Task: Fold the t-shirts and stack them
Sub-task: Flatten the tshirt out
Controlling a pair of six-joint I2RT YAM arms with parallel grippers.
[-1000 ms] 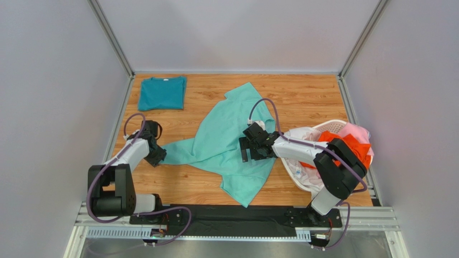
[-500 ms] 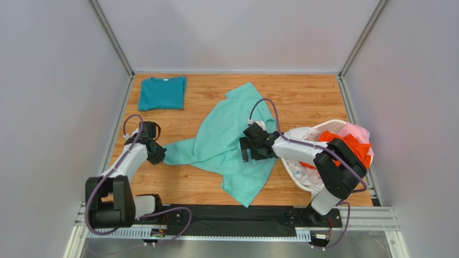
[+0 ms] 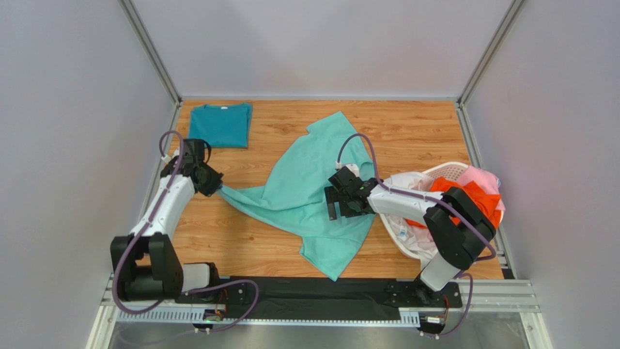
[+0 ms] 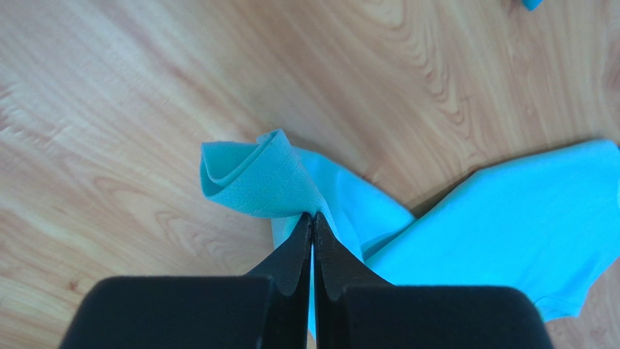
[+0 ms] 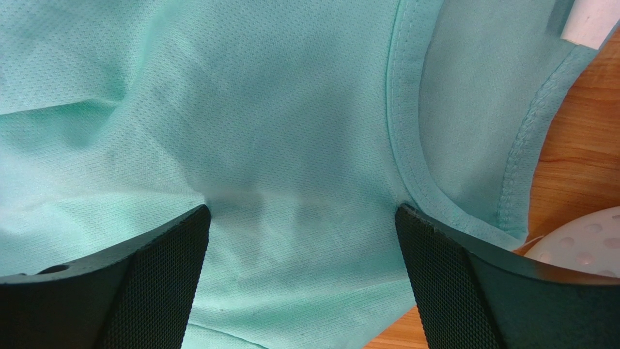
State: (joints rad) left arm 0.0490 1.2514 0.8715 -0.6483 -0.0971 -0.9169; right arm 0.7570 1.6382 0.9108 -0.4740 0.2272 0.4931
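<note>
A light mint-aqua t-shirt (image 3: 309, 189) lies spread and rumpled across the middle of the wooden table. My left gripper (image 3: 215, 185) is shut on the shirt's left corner (image 4: 262, 178), which bunches into a small fold just past the fingertips (image 4: 313, 218). My right gripper (image 3: 332, 207) stands open, its fingers (image 5: 156, 254) pressed down on the shirt (image 5: 291, 131) beside the neck hem (image 5: 407, 145). A darker teal t-shirt (image 3: 218, 125) lies folded at the back left. Orange (image 3: 477, 198) and pink (image 3: 480, 178) t-shirts fill the basket.
A white plastic laundry basket (image 3: 445, 171) sits at the right edge of the table, its rim (image 5: 582, 251) just beyond my right fingers. Grey walls and metal rails enclose the table on the left, back and right.
My left gripper closed on the shirt's left corner and carried it back and slightly left, stretching that side of the cloth. The right arm stayed put.
</note>
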